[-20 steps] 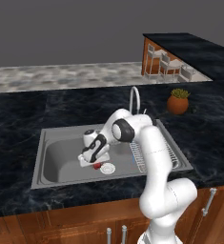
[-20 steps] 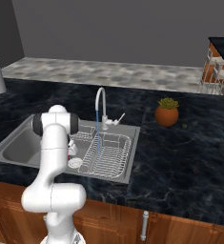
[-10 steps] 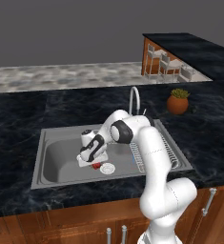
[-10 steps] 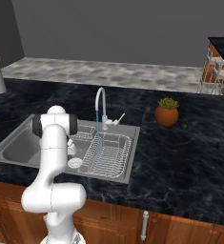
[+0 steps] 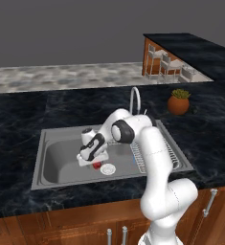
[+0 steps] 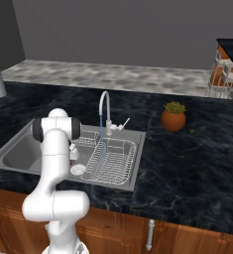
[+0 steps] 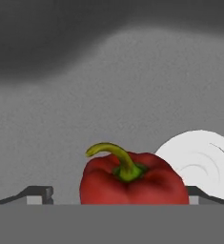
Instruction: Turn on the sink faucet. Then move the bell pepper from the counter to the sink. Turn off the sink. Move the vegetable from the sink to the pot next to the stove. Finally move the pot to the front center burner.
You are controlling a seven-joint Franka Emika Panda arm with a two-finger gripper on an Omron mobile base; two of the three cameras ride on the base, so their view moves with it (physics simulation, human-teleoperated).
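My hand (image 5: 95, 164) is down inside the sink (image 5: 56, 165), reaching low over the basin floor from the right. In the hand view the bell pepper (image 7: 132, 180) sits right between my fingertips (image 7: 37, 194), red with a curved green stem pointing toward 11 o'clock. The tips stand apart, one on each side of the pepper; I cannot tell whether they press its skin or only flank it. Just past the pepper at 2 o'clock lies the white round drain (image 7: 200, 159), partly hidden behind it.

From the left base view, a sliver of red shows under my hand, and the drain (image 5: 107, 168) lies just beside it at 4 o'clock. The faucet (image 5: 135, 99) rises at the back rim of the sink, at 1 o'clock from my hand. In the right base view a thin blue stream of water (image 6: 102, 140) falls from the spout onto the dish rack (image 6: 112, 161) in the right half of the sink. A potted plant (image 6: 173, 116) stands on the dark bench (image 6: 197, 149), well apart to the right of the sink.
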